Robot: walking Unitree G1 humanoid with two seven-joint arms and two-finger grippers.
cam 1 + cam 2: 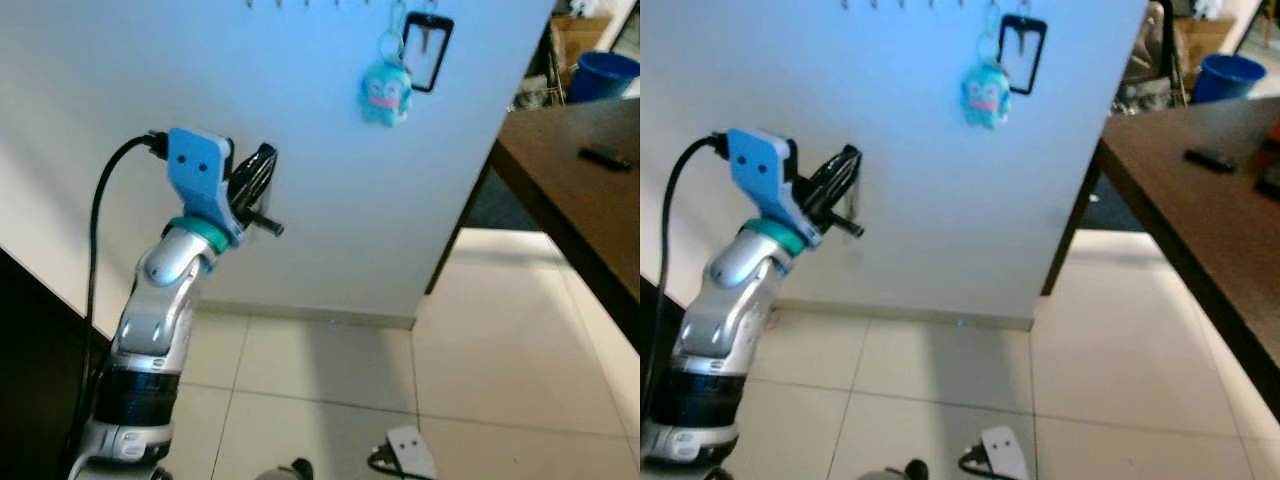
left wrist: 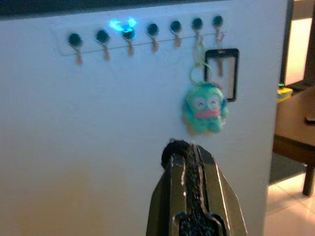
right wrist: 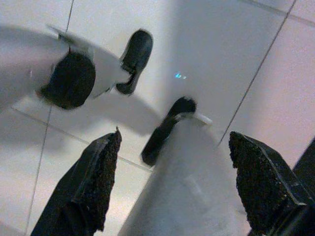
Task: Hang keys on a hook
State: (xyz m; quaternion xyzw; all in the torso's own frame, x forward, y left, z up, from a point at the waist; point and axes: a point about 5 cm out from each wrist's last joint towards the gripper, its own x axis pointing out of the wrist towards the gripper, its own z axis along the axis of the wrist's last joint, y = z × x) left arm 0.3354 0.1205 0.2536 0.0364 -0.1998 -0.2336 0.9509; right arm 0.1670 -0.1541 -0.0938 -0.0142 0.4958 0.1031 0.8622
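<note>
Five hooks hang bare beside the keys; table flanks right.

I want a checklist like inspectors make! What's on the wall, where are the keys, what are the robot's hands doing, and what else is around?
Surface: white wall with a row of hooks near its top.
Job's things: keys with a teal plush charm and a black rectangular tag hang from hooks at the row's right end.
Clutter: a dark flat object lies on the brown table.
Grippers: left gripper raised before the wall below the hooks, fingers shut, nothing between them. Right gripper hangs low over the tiled floor, fingers open.
Cables: black cable loops to the left wrist.
Surroundings: blue bucket beyond the table.
</note>
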